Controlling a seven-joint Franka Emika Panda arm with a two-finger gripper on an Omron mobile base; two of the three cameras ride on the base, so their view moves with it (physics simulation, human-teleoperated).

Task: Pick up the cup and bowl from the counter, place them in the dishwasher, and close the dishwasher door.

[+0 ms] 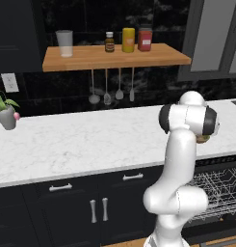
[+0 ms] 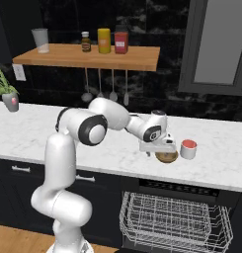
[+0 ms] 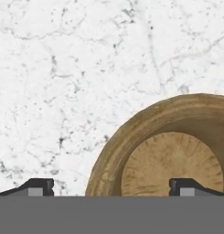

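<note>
A robot arm's claw hangs with its jaws wide apart directly over a wooden bowl on the marble counter — 1 fingertip above bare stone, the other above the bowl's inside, the rim between them. The cup stands just beside the claw, beyond the bowl; the dishwasher gapes below, racks exposed. A descent off-line could strike the rim and skid the bowl into the cup — or off the edge. No writing is legible anywhere.

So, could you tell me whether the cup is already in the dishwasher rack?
No, the cup stands on the counter beside the bowl.
</note>
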